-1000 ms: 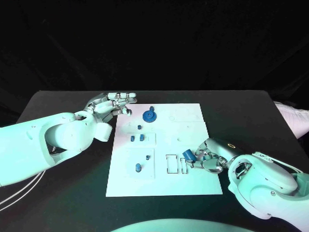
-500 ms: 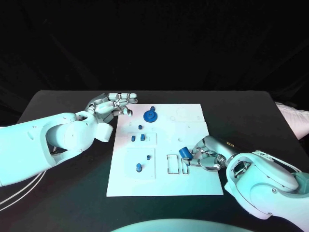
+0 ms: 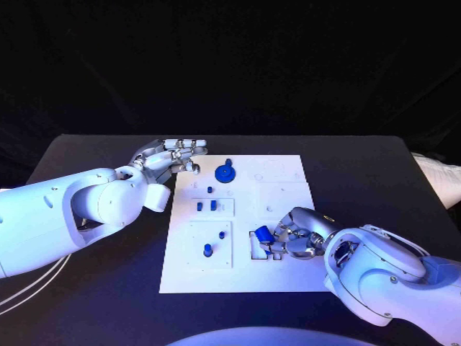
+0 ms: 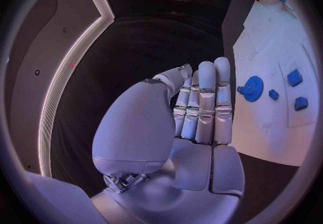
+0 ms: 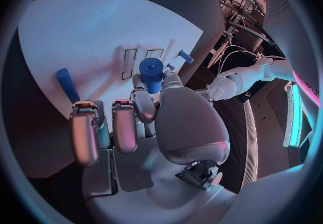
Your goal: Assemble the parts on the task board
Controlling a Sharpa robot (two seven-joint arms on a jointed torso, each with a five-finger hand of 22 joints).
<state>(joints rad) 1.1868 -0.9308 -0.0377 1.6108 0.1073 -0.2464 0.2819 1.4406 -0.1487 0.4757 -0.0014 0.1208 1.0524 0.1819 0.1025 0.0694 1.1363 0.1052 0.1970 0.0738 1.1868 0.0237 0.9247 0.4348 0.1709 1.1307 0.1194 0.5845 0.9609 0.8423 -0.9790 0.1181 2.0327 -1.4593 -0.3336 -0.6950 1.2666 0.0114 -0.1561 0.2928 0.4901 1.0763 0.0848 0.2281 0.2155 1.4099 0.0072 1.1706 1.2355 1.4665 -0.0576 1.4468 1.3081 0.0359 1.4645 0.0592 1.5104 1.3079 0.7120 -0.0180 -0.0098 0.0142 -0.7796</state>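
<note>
Right hand [image 3: 293,238] pinching blue peg [image 3: 263,233] in its fingers, poised just over the board [image 3: 282,277] slots [image 3: 256,245], axis tilted. Left hand [image 3: 171,157] open, idle beside board's far corner.

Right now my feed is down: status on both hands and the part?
Left robot hand open, idle by the task board. Right robot hand grips blue cylinder over the slots. Nothing blocking.
</note>
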